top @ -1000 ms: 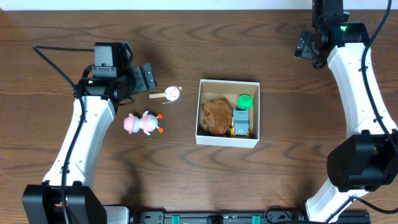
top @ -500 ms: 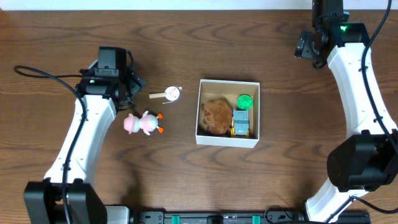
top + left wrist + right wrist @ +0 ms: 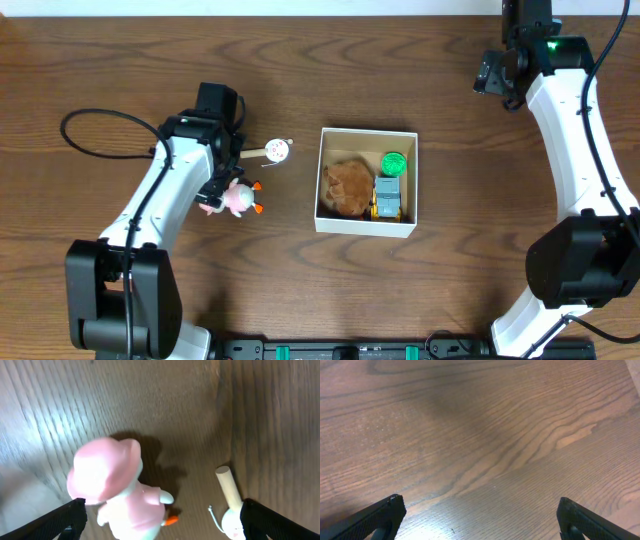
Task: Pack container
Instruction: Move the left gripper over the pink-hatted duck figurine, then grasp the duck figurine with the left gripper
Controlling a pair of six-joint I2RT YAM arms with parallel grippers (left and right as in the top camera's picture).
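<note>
We see a brown wooden table (image 3: 330, 290). A pink and white toy (image 3: 238, 199) with orange bits lies on it. Near it lies a small white round thing on a short wooden stick (image 3: 271, 151). A black cable (image 3: 63, 128) loops over the table.

Wooden table (image 3: 300, 290) bears container (image 3: 365, 227), pink toy (image 3: 238, 199), stick-handled trinket (image 3: 268, 151).

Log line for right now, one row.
left pincer open over pink toy | right pincer open over table | box partly filled
</note>
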